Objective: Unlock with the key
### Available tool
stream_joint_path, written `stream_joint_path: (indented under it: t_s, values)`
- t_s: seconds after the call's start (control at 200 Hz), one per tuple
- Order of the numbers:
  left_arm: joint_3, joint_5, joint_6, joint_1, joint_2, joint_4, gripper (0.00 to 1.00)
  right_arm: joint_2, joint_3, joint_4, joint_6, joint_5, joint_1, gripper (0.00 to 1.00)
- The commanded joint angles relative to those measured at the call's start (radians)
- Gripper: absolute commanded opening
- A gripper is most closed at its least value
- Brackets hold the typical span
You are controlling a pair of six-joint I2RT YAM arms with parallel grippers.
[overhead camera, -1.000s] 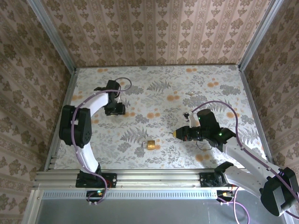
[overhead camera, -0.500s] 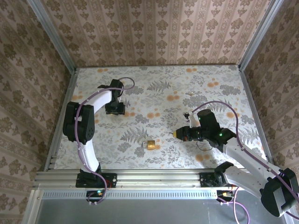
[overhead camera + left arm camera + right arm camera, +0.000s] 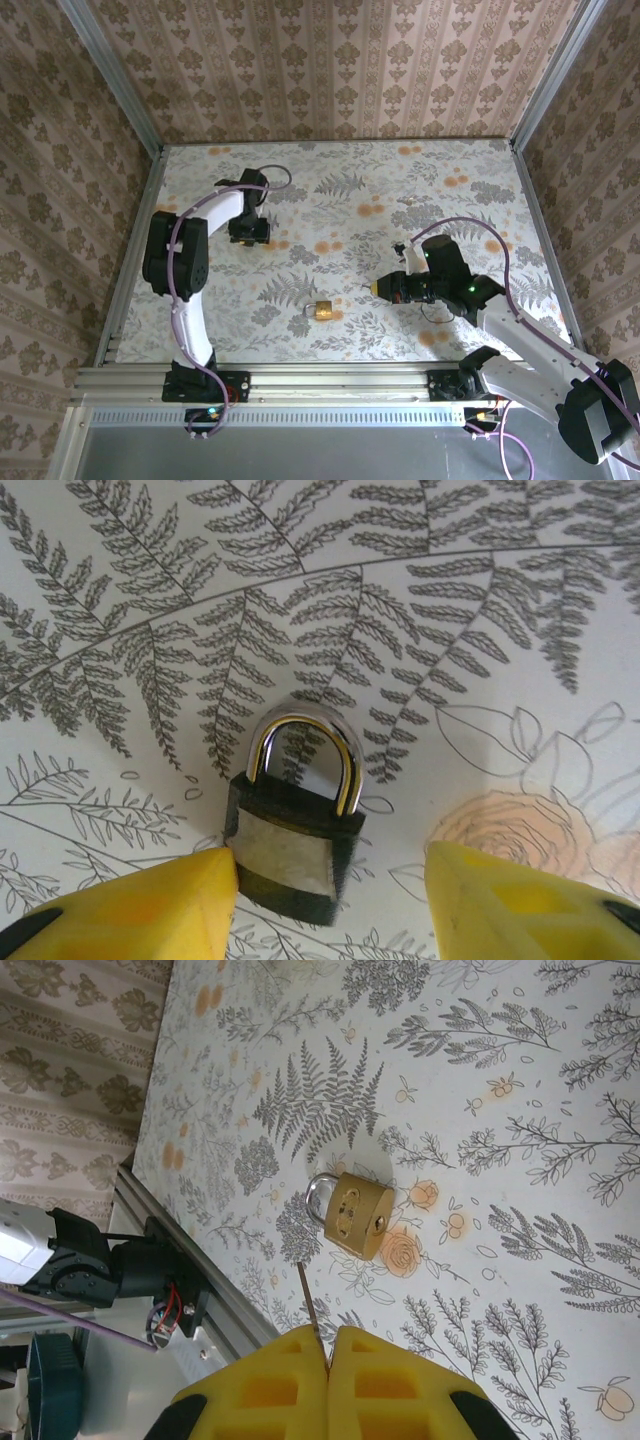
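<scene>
Key (image 3: 309, 1303) pinched in right tool (image 3: 328, 1340), nr padlock (image 3: 358, 1218).

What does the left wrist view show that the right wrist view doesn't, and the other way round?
Left wrist: a dark-bodied padlock with a silver shackle, lying between the left arm's parted yellow fingers. Right wrist: a brass padlock, and the key pinched in the right arm's closed fingers, its tip short of that padlock. Both: the fern-patterned table and yellow fingers.
</scene>
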State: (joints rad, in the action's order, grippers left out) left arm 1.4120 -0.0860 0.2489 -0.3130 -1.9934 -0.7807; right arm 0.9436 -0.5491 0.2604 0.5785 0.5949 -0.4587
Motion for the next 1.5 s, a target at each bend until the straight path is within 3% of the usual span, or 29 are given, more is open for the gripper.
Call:
stream_joint_path:
  t_s: [0.0, 0.465, 0.665, 1.025, 1.16, 1.285, 1.425, 1.495]
  values:
    - [0.041, -0.006, -0.019, -0.006, -0.027, -0.014, 0.53, -0.012, 0.011, -0.003, -0.017, -0.002, 0.004, 0.0]
    - [0.049, 0.008, -0.033, -0.011, -0.119, -0.04, 0.47, -0.014, 0.004, 0.023, -0.037, -0.014, 0.005, 0.0]
    - [0.035, 0.037, -0.042, -0.006, -0.138, -0.028, 0.3, -0.016, 0.006, 0.023, -0.039, -0.018, 0.005, 0.0]
    - [-0.014, 0.137, -0.045, -0.002, -0.046, 0.025, 0.15, -0.028, 0.009, 0.024, -0.028, -0.024, 0.005, 0.0]
    - [-0.143, 0.351, 0.047, 0.02, 0.135, 0.215, 0.12, -0.039, 0.007, 0.029, -0.023, -0.026, 0.005, 0.0]
    - [-0.317, 0.614, 0.281, 0.049, 0.317, 0.592, 0.1, -0.055, 0.007, -0.016, 0.005, -0.018, 0.003, 0.0]
    - [-0.446, 0.751, 0.565, 0.031, 0.427, 1.026, 0.08, -0.063, -0.001, -0.121, 0.078, 0.005, -0.003, 0.0]
    - [-0.484, 0.77, 0.678, 0.008, 0.447, 1.223, 0.08, -0.06, -0.01, -0.168, 0.115, 0.005, -0.007, 0.0]
